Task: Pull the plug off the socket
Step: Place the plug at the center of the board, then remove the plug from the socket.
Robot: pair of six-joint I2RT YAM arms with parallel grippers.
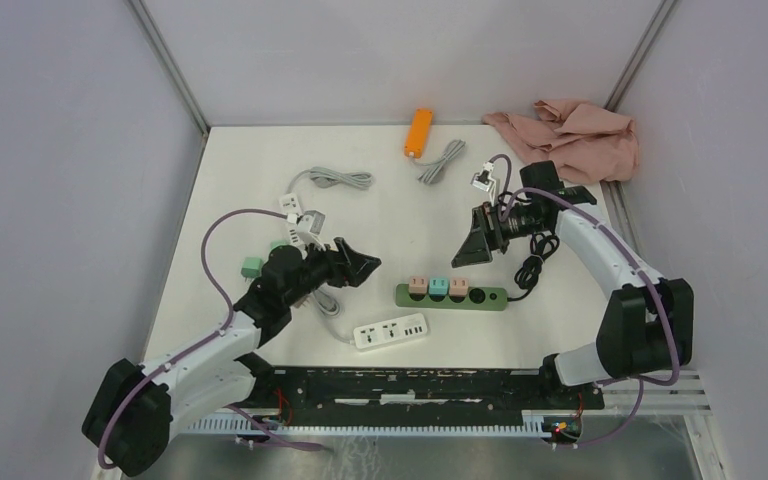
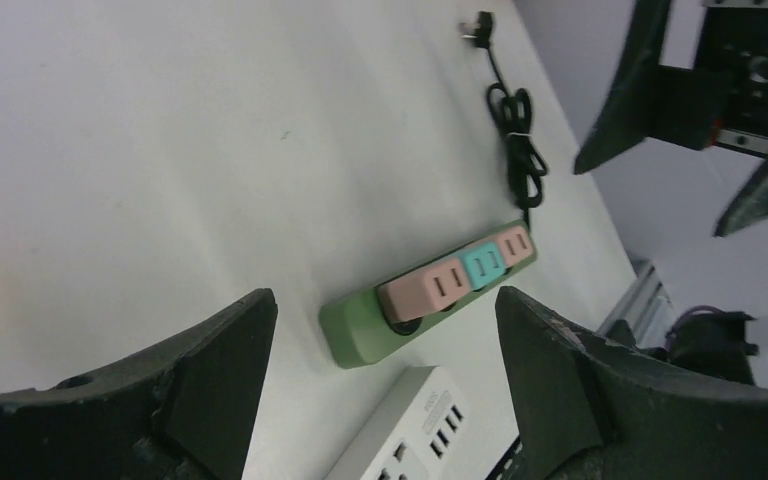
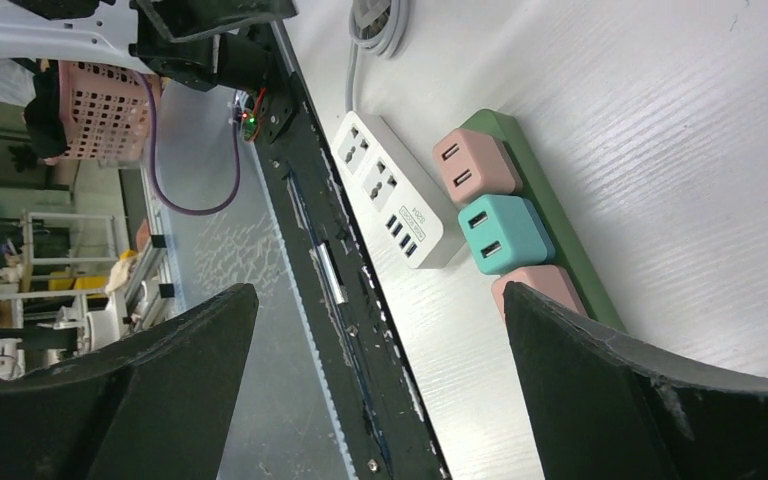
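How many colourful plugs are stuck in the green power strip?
3, side by side: left pink plug, teal plug in the middle, right pink plug. None look hidden.

A white table (image 1: pixel 250 160) stands boxed in by plain pale grey walls (image 1: pixel 60 150) on its left, far and right sides, slim metal posts (image 1: pixel 168 65) rising at both far corners. A black rail (image 1: pixel 410 385) runs along its near edge. Light falls soft and even. Past that edge, the right wrist view catches a pink perforated basket (image 3: pixel 100 110).

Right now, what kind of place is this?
Probably a robot test booth: grey panels around a white table, left arm and right arm bolted at its edge, a green power strip.
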